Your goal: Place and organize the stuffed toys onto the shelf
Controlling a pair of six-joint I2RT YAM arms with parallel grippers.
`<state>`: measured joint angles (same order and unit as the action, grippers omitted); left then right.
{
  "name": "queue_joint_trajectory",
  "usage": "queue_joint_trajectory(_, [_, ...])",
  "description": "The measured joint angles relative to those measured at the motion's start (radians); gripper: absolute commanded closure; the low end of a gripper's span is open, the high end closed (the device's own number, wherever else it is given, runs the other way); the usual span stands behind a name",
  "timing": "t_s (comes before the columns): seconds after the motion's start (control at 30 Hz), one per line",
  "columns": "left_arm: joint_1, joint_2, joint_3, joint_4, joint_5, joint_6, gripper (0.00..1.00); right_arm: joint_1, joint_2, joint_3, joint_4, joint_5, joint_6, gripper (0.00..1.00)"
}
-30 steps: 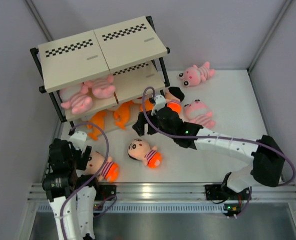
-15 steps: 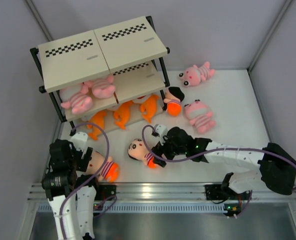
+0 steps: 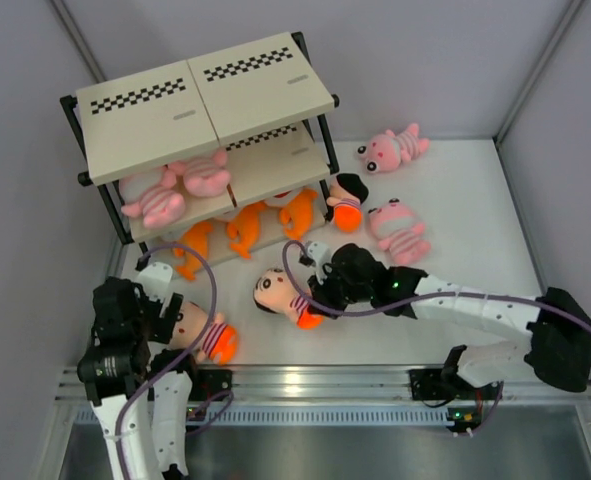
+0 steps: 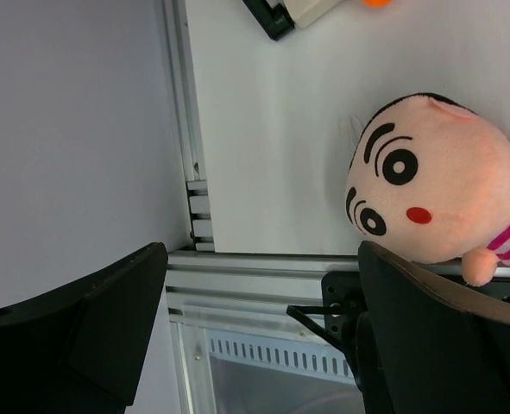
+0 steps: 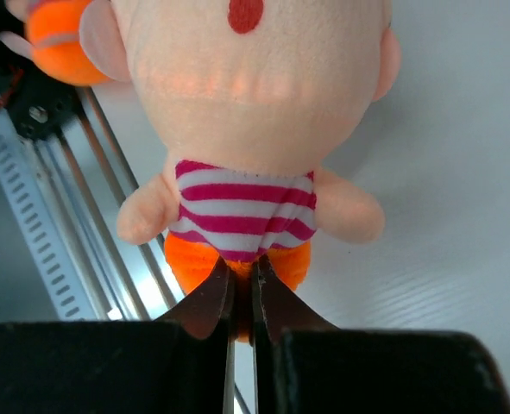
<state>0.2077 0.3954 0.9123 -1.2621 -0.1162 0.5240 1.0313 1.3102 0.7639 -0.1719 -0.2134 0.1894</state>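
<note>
On shelf (image 3: 205, 100): pink animals (image 3: 190, 180) mid tier, three fish (image 3: 243, 230) lower tier, all partly hidden under its boards. Right tool (image 5: 242, 289) pinches a doll (image 5: 246, 207) by its orange bottom, mid-table (image 3: 455, 200). Left tool (image 4: 261, 259) is spread beside second doll (image 4: 436, 190), whose body is cut off.

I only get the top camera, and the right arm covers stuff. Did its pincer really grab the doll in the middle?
Observer: Yes. The right wrist camera shows the right pincer pinched shut low on the middle doll, just under its striped shirt.
Operator: And the other arm?
Observer: The left pincer is wide open, holding nothing.
Operator: Where's its doll looking?
Observer: The near doll faces the left wrist camera: two black eyes and one red mouth.
</note>
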Motion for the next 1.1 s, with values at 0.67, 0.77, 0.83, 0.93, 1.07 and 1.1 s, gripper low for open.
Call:
queue_joint_trajectory(0.67, [0.0, 0.412, 0.939, -0.042, 0.428, -0.088, 0.03, 0.0, 0.183, 1.288, -0.312, 0.257, 0.026, 1.0])
queue_joint_trajectory(0.77, [0.005, 0.521, 1.074, -0.041, 0.526, -0.122, 0.02, 0.0, 0.307, 1.427, -0.297, 0.282, 0.062, 1.0])
queue_joint_trajectory(0.83, [0.012, 0.575, 1.142, -0.038, 0.6, -0.153, 0.02, 0.0, 0.341, 1.439, -0.28, 0.294, 0.091, 1.0])
queue_joint_trajectory(0.93, [0.027, 0.64, 1.216, -0.008, 0.703, -0.217, 0.02, 0.0, 0.373, 1.432, -0.262, 0.305, 0.15, 1.0])
queue_joint_trajectory(1.07, [0.069, 0.681, 1.238, 0.074, 0.854, -0.309, 0.02, 0.0, 0.389, 1.416, -0.201, 0.307, 0.235, 1.0])
queue_joint_trajectory(1.1, [0.083, 0.687, 1.242, 0.089, 0.887, -0.324, 0.02, 0.001, 0.393, 1.416, -0.186, 0.307, 0.252, 1.0])
